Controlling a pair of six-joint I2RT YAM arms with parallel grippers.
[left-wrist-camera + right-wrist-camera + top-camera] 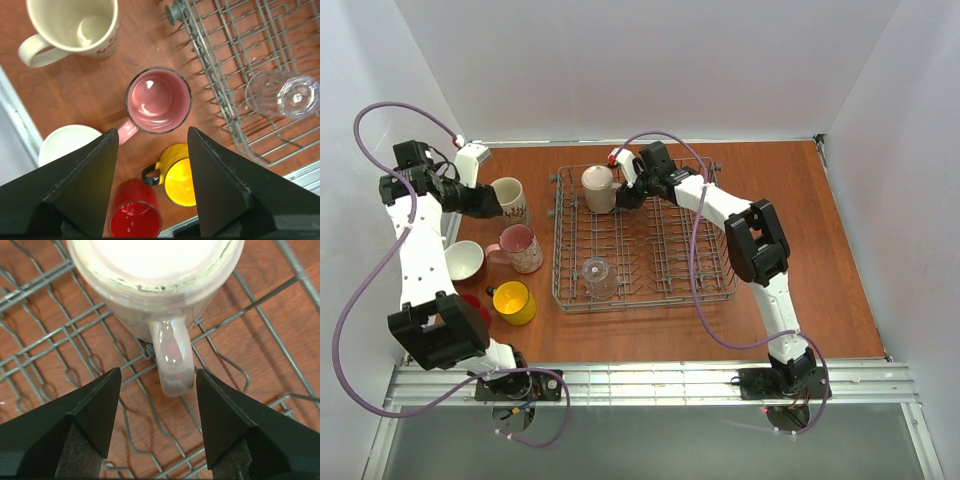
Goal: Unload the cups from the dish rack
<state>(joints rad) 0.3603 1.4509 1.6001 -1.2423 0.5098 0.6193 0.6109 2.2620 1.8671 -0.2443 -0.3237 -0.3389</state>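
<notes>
Both arms' jaws stand open; right wrist view crops the beige mug (155,295) at top.

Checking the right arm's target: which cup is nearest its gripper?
The beige mug in the dish rack's far-left corner: its handle points into the open right gripper; the clear glass stands farther off.

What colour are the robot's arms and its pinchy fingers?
The left arm and the right arm are both white tubes with chunky black joints. A thin purple cable loops along each. The left gripper and the right gripper have black, wedge-shaped fingers.
</notes>
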